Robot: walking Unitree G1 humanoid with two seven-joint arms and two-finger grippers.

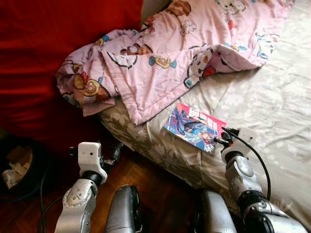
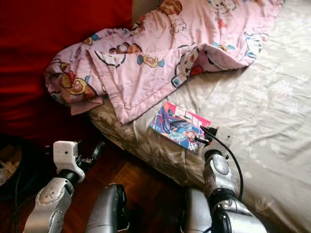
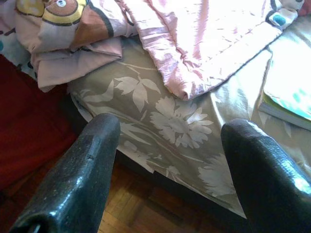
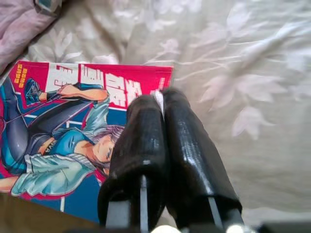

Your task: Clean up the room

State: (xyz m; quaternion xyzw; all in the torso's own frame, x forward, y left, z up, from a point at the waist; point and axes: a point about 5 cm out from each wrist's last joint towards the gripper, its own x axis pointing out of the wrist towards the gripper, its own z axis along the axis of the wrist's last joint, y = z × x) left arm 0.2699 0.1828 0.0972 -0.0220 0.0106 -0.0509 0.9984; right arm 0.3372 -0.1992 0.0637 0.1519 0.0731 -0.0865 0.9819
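Note:
A comic book (image 1: pixel 194 127) with a red and blue cover lies flat on the bed's floral sheet (image 1: pixel 272 97), near the bed's edge. My right gripper (image 1: pixel 219 141) is shut just above the book's near right corner; in the right wrist view its fingers (image 4: pixel 141 141) press together over the cover's edge (image 4: pixel 63 141) without gripping it. My left gripper (image 1: pixel 112 154) hangs open over the wooden floor beside the bed's corner. In the left wrist view its fingers (image 3: pixel 82 165) stand wide apart with nothing between them, facing the sheet's overhang.
A crumpled pink cartoon quilt (image 1: pixel 170 53) covers the bed's far left part and spills over its corner. A red fabric mass (image 1: pixel 39 58) lies to the left. A dark round bin (image 1: pixel 17 165) with scraps stands on the parquet floor (image 1: pixel 155 189).

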